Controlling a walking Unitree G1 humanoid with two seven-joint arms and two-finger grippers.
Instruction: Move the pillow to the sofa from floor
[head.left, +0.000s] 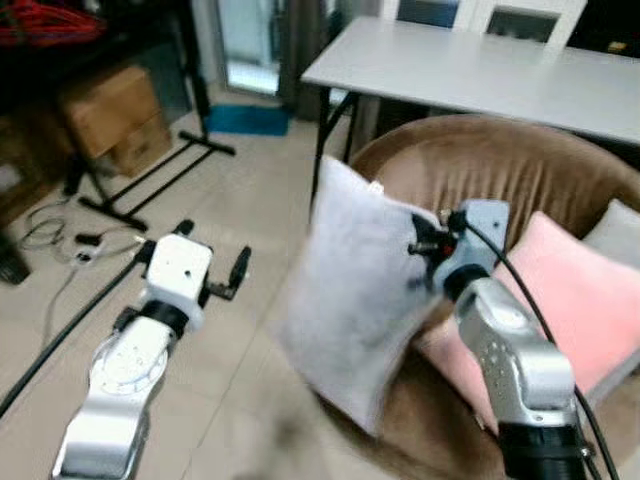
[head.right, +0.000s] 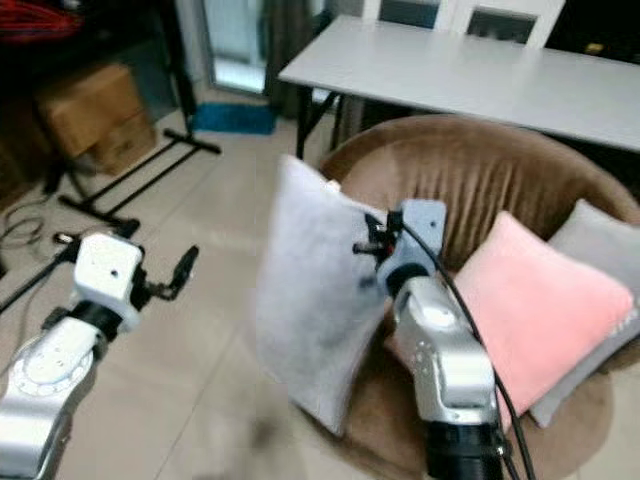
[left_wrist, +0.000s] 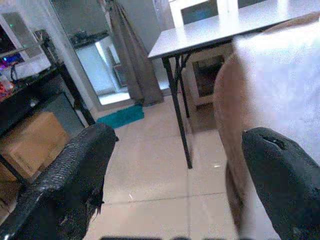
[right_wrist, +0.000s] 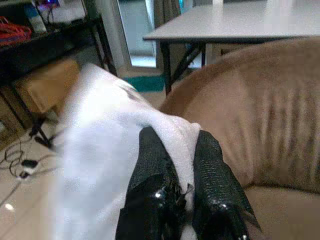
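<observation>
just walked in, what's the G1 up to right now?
The right gripper is pinching the edge of a grey square fabric pillow and holding it up at the front rim of the round brown sofa. A pink pillow already lies on the seat. The left gripper hangs open over the tiled floor, holding nothing.

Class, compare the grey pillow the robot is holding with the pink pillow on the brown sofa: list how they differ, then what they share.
Colour: the grey pillow is pale grey; the pink pillow is pink.
Support: the grey pillow is pinched at its edge by the right end effector and hangs at the front of the brown sofa; the pink pillow rests on the seat, leaning against the sofa's back.
Shared: both are square, soft cushions.
</observation>
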